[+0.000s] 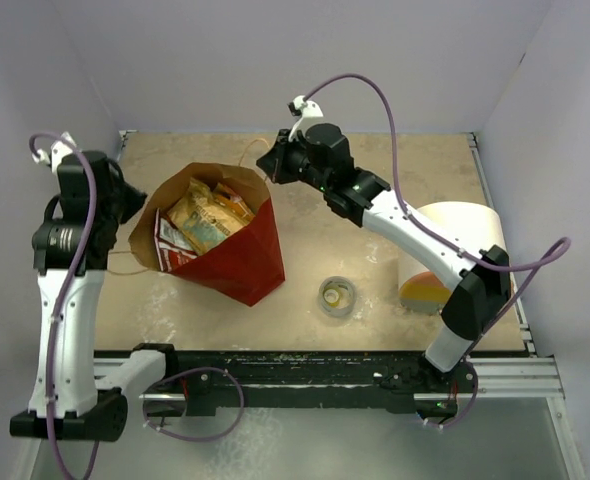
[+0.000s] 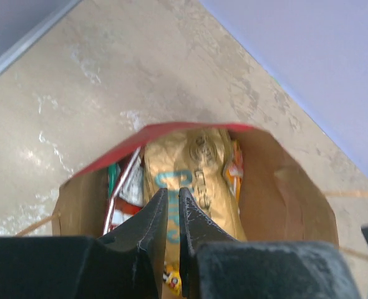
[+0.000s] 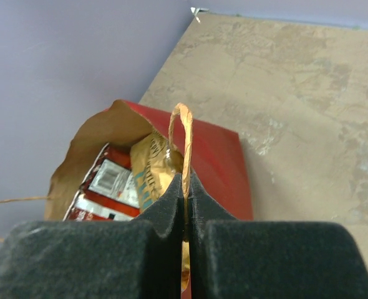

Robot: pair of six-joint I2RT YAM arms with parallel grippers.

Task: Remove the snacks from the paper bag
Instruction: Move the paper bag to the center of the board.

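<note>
The paper bag [image 1: 240, 255], red outside and brown inside, lies tilted on the table with its mouth open towards the back left. Several snack packets [image 1: 203, 222] fill it: a golden-tan one with teal marks [image 2: 199, 168], an orange one [image 2: 235, 168] and red ones [image 3: 109, 180]. My right gripper [image 1: 271, 163] is shut on the bag's thin loop handle [image 3: 183, 134] at the far rim and holds it up. My left gripper [image 2: 173, 194] hovers just outside the bag mouth, its fingers nearly together and empty, pointing at the golden packet.
A small tape roll [image 1: 337, 297] lies right of the bag. A cream-white cylinder with an orange base [image 1: 455, 245] lies at the right under my right arm. The bag's other handle [image 1: 125, 265] sticks out in the air at the left. Walls enclose the back and both sides.
</note>
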